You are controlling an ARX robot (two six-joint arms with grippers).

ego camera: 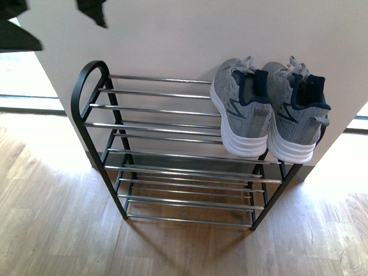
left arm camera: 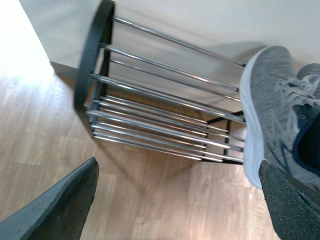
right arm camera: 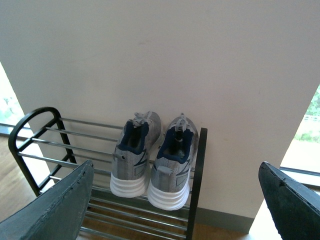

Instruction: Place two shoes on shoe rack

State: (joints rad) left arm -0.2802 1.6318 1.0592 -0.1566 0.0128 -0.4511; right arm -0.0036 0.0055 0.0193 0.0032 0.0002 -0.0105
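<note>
With left gripper (left arm camera: 177, 162) and right gripper (right arm camera: 175, 164) both spread and empty, the sneakers (ego camera: 247, 115) overhanging the rack (ego camera: 86, 86) could be knocked off if brushed.

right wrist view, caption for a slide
Two grey sneakers side by side on top of the shoe rack, framed by the open right end effector

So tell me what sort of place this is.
Probably a home entryway or hallway, though little of the room shows. A tiered shoe rack stands against a plain white wall on wood-look flooring, with grey sneakers on its top tier.
</note>
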